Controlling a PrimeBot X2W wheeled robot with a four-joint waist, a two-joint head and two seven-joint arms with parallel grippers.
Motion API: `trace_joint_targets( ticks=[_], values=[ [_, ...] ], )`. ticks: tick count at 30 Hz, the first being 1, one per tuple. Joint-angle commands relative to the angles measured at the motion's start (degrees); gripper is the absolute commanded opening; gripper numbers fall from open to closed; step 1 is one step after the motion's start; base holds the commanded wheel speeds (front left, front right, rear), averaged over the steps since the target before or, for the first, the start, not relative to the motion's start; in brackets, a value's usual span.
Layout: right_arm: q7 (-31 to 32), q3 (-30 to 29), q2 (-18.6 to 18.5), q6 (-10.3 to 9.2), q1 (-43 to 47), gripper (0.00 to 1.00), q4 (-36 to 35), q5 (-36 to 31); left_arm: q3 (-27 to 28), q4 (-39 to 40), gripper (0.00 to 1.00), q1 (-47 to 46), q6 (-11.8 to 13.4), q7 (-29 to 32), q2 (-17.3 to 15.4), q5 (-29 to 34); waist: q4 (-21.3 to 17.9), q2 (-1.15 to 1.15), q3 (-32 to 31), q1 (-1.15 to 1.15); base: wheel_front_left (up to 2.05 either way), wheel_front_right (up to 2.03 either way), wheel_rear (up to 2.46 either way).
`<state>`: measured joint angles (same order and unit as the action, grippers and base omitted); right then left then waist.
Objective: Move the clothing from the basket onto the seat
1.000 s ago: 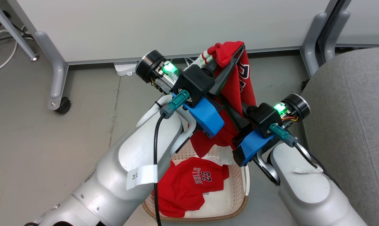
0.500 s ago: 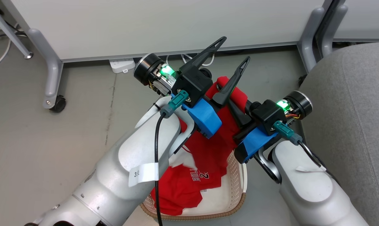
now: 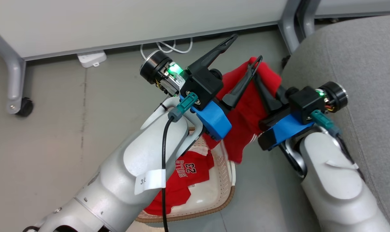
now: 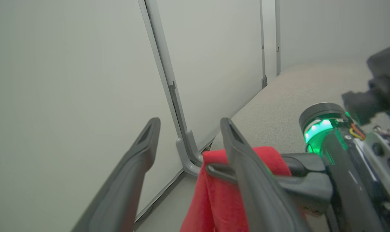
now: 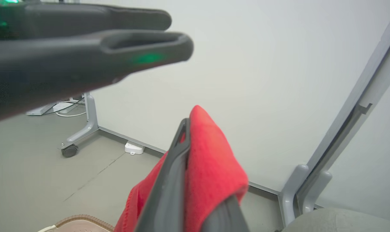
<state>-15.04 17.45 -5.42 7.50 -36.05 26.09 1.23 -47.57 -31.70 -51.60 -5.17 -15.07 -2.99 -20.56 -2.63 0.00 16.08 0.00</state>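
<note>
Two red jerseys: one held aloft, one lying in the basket [image 3: 214, 196].
The right tool [image 3: 258, 77] is clenched on a jersey [image 3: 246, 112] that hangs over the grey floor [image 3: 53, 135] between the basket and the grey seat [image 3: 359, 64], its top near the seat's rounded corner. The left tool [image 3: 247, 47] is released, fingers [image 3: 214, 54] spread, one crossing the cloth. The "BULLS 23" jersey [image 3: 185, 170] lies crumpled in the basket. Behind stand a white panel [image 3: 117, 19] on grey legs [image 3: 12, 64], a caster [image 3: 24, 108], and a power strip [image 3: 91, 58] with cables [image 3: 169, 48].
</note>
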Motion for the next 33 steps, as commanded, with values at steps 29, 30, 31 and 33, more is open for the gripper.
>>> trace_joint_targets(
  ticks=[29, 30, 31, 33],
  values=[
    [-0.22, -25.26, 0.58, -0.01, 6.3, 0.0, -13.03, -1.4, -8.52, -0.77, 1.0, 0.56, -1.78, -0.17, -0.03, 2.32, -15.07, 0.0, 8.88, 0.0, 0.0, 0.0, 0.0],
    [-0.23, -25.85, 0.68, -0.01, 6.79, 0.0, -13.35, -1.38, -8.84, -0.88, 1.0, 0.67, -1.83, -0.17, -0.05, 2.31, -15.41, 0.0, 9.0, 0.0, 0.0, 0.0, 0.0],
    [-0.23, -26.31, 0.82, -0.01, 7.33, 0.0, -13.69, -1.51, -9.2, -0.95, 1.0, 0.79, -1.85, -0.17, -0.06, 2.33, -15.77, 0.0, 9.16, 0.0, 0.0, 0.0, 0.0],
    [-0.22, -27.31, 0.98, -0.01, 8.5, 0.0, -14.21, -1.54, -9.89, -1.07, 1.0, 1.07, -1.82, -0.16, -0.04, 2.22, -16.24, 0.0, 9.42, 0.0, 0.0, 0.0, 0.0]
  ],
)
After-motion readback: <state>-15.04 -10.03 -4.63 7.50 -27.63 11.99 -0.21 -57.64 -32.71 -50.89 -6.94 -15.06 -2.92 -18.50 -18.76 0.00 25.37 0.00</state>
